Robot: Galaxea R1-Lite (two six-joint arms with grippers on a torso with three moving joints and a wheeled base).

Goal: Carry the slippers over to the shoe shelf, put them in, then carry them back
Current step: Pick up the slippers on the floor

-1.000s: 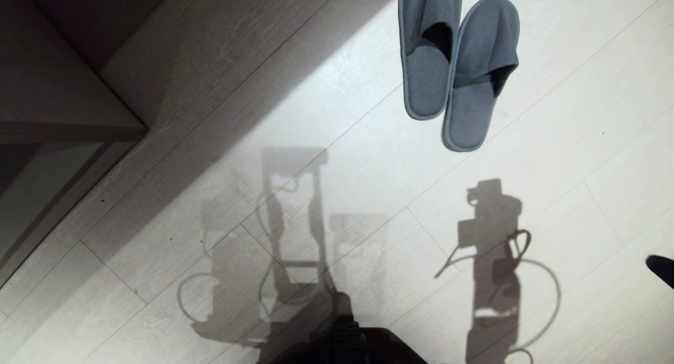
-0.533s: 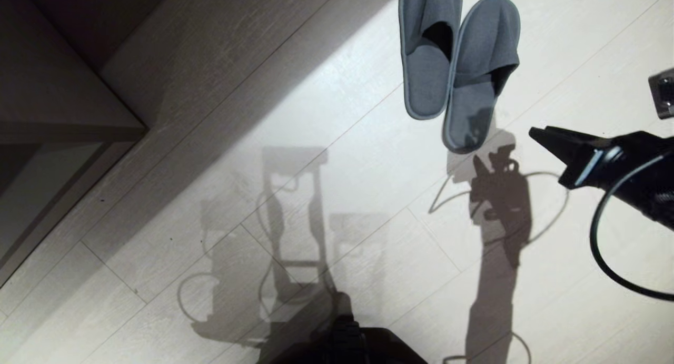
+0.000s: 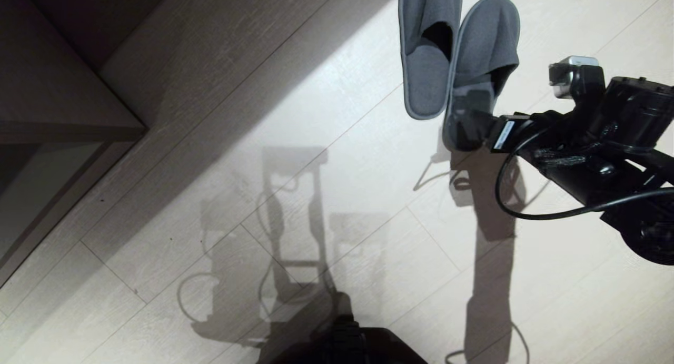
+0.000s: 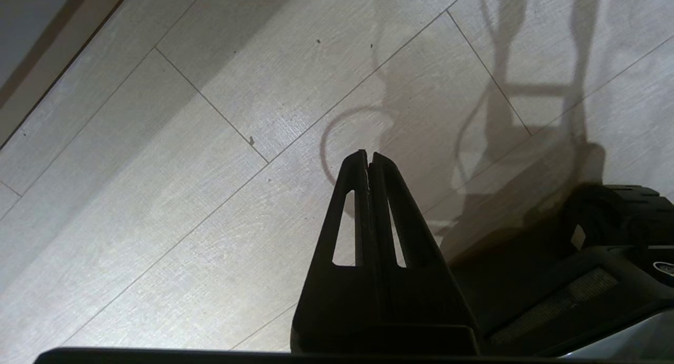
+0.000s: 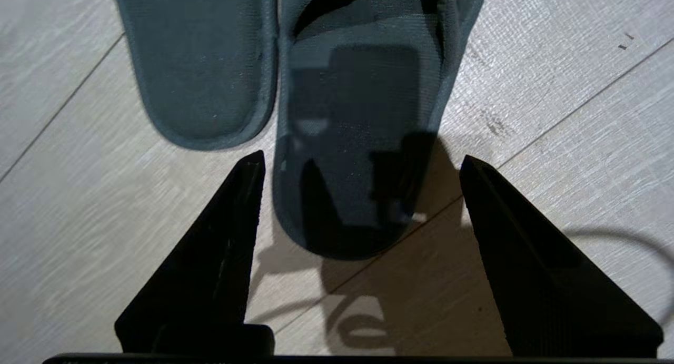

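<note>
The two grey-blue slippers point(image 3: 427, 53) lie side by side on the pale floor at the top of the head view, toes pointing away from me. My right gripper point(image 3: 466, 123) reaches in from the right and hovers over the open heel of the right-hand slipper point(image 5: 358, 143). Its jaws stand wide open astride that heel, touching nothing. The other slipper point(image 5: 200, 69) lies just beside it. My left gripper point(image 4: 368, 156) is shut and empty above bare floor. The shoe shelf point(image 3: 73, 132) shows as a dark taupe unit at the far left.
My own dark base point(image 3: 342, 345) sits at the bottom middle of the head view. A black cable point(image 3: 526, 208) loops under the right arm. Pale plank floor point(image 3: 316, 90) stretches between the slippers and the shelf unit, partly in shadow.
The right arm has swung in from the right edge to the heel of the right-hand slipper, and its jaws have opened. The slippers have not moved.
</note>
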